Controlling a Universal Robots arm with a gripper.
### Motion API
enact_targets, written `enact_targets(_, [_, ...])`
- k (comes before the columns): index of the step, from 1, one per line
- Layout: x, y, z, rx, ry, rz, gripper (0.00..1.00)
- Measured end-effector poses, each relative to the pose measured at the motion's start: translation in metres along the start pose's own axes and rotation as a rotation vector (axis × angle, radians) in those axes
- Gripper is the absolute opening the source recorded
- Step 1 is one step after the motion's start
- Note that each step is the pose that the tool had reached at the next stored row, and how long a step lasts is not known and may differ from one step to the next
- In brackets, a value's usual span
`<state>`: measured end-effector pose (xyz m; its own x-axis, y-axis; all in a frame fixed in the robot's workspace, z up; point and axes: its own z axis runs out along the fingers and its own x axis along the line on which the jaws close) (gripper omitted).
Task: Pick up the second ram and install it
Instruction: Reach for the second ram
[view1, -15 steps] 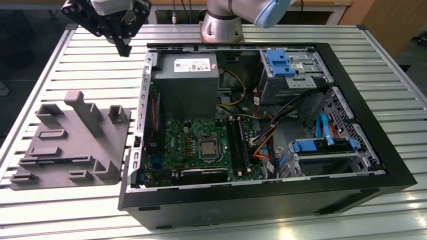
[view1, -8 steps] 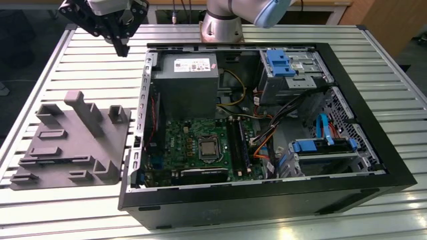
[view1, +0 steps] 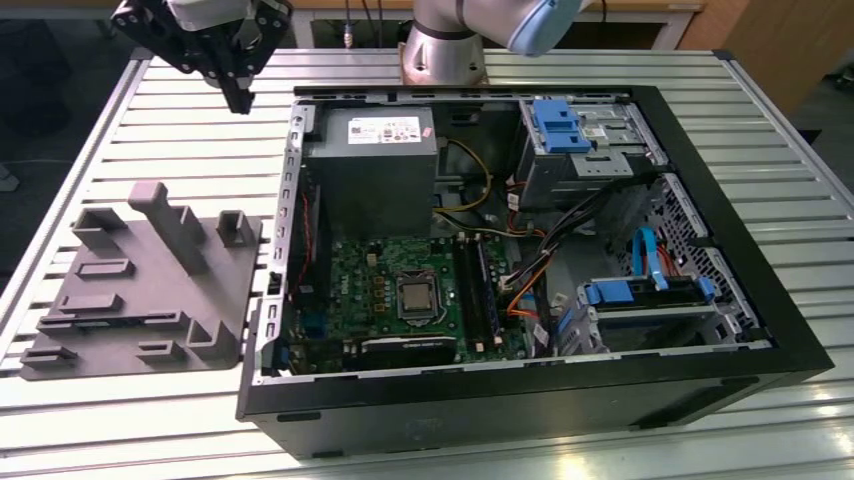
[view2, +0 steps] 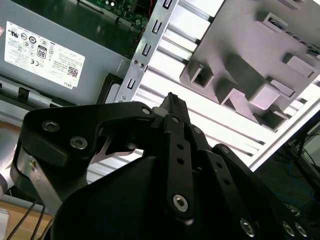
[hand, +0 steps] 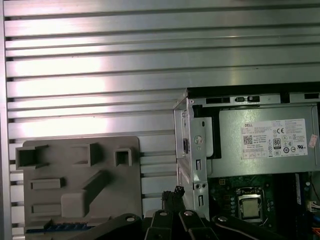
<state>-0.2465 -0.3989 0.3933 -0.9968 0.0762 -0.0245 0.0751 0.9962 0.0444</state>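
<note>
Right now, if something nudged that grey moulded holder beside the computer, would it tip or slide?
The grey holder would probably slide: its broad flat base lies on the ribbed metal table. It looks like stiff moulded plastic, so likely rigid and fairly light. A high push on its upright posts might rock it.

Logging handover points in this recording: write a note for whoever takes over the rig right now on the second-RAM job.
Gripper: jaws shut, holding nothing, above the slatted metal table, by the far corner of the open black computer case on the exterior view's left.
Second ram: probably the thin dark blue strip lying in the grey moulded fixture tray, seen in the first wrist view; not gripped.
Done: nothing that shows.
Left: pick-up, and seating in the green motherboard's long black slots.
</note>
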Motion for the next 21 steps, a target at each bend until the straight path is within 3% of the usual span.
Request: enact_targets(21, [0.0114,-0.0009,-0.0004,0.0,0.0001,0.0,0.11])
